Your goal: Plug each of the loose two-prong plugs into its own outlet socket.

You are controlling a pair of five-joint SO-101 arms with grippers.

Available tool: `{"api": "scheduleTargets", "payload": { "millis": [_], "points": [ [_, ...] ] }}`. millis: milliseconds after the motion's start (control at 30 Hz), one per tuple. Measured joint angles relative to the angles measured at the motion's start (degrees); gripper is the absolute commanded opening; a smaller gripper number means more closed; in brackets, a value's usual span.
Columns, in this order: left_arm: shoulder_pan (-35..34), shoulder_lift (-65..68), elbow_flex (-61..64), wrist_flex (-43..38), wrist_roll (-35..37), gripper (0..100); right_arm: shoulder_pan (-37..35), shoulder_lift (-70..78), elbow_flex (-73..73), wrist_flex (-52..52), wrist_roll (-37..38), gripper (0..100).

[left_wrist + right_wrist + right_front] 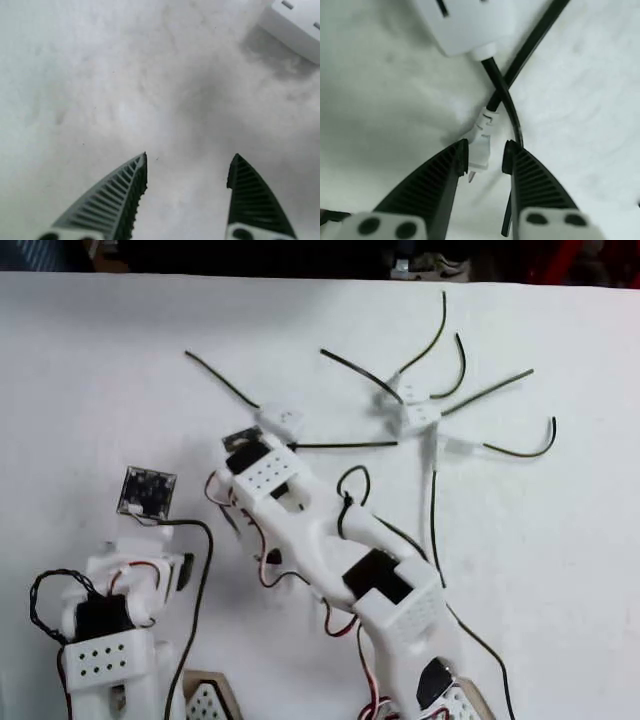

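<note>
My right pincer [486, 145] straddles a loose white plug [481, 151] lying on the bench [380, 90] near an outlet socket [465, 20]. It is released, with one finger touching the plug. I judge this the grasping step. Next I clench, lift and align the prongs. My left pincer [190, 156] hangs released above the bench.
</note>
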Motion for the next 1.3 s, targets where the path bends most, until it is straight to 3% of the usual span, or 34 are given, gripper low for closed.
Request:
{"api": "scheduleTargets", "payload": {
  "millis": [300,633,1300],
  "points": [
    [0.00,0.00,0.00,0.00,0.00,26,-0.09,-0.35,-0.26,0.18,-0.26,10.6],
    [0.00,0.00,0.00,0.00,0.00,26,-0.18,-10.46,0.00,1.32,-0.26,10.8],
    [0.00,0.00,0.09,0.00,0.00,26,-2.29,-4.66,6.95,-7.12,-0.62,10.9]
  ]
}}
